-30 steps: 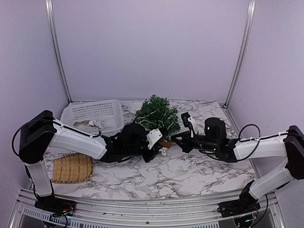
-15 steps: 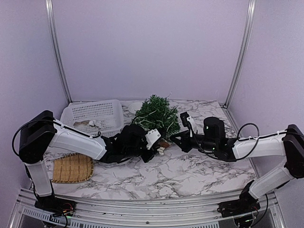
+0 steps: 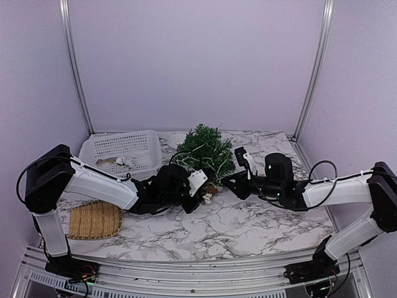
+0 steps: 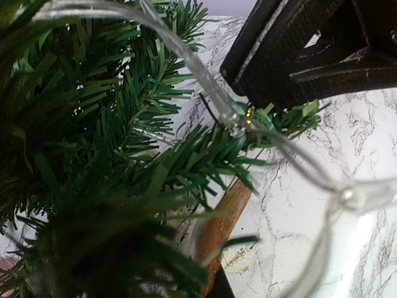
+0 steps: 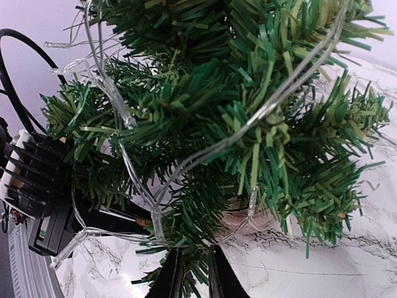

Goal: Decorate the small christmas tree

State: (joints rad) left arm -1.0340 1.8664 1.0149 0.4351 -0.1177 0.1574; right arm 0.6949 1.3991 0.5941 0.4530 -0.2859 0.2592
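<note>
Two claws meet at the foot of the small christmas tree [image 3: 205, 151], which stands upright at the middle back of the marble surface [image 3: 248, 226], with the white basket [image 3: 118, 135] to its left. We see the left claw [image 3: 203, 192] low at the near left side of the tree and the right claw [image 3: 231, 180] low at its near right side, both arms lying almost flat along the surface.

A clear string of lights [image 4: 236, 119] is draped in loops through the dark green branches, with small bulbs along it. From the right wrist we see the right claw's fingers [image 5: 170, 279] a narrow way apart under the lowest branches, with needle tips in the gap and the tan pot [image 5: 248, 220] just beyond them. The left claw is closed. We cannot tell whether it grips the wire, which runs close across its camera.

A flat woven tray [image 3: 93, 220] lies at the near left, well apart from the tree, and a small white dish [image 3: 176, 139] sits behind the tree.
</note>
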